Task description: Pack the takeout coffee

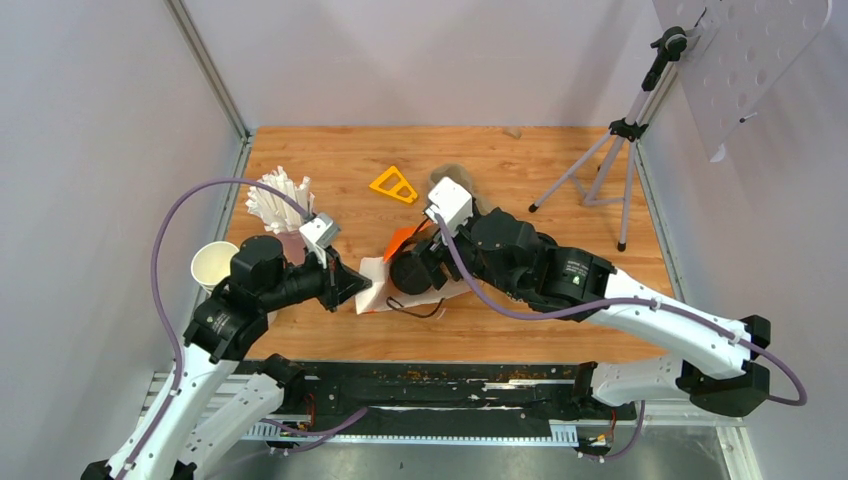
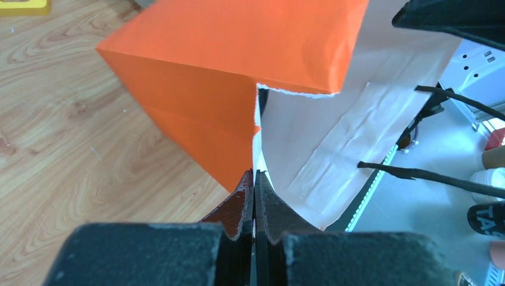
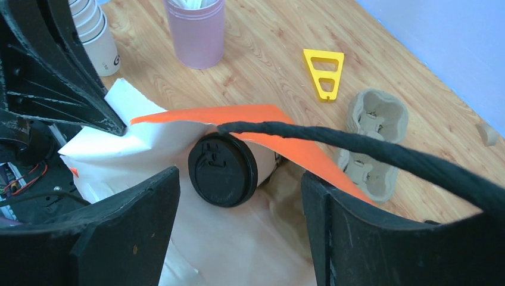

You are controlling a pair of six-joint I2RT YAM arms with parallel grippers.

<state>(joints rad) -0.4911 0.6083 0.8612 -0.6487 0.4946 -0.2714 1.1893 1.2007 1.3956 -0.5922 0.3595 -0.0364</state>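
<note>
An orange paper bag (image 1: 401,240) with a white inside lies on its side on the wooden table, its mouth facing the arms. One takeout coffee cup (image 3: 223,170), white with a round black lid, lies on its side inside the bag, lid towards the right wrist camera. My right gripper (image 3: 239,179) is open at the bag's mouth, with the cup just beyond its fingertips and nothing between them. My left gripper (image 2: 254,179) is shut on the torn edge of the bag (image 2: 238,65), holding the mouth up. In the top view the cup's lid shows just left of the right gripper (image 1: 408,275).
A grey-brown pulp cup carrier (image 3: 372,143) lies just behind the bag, with a yellow triangular piece (image 3: 324,71) beyond it. A pink cup (image 3: 196,30) of white sticks and a stack of lidless paper cups (image 3: 95,36) stand at the left. A tripod (image 1: 610,170) stands at the back right.
</note>
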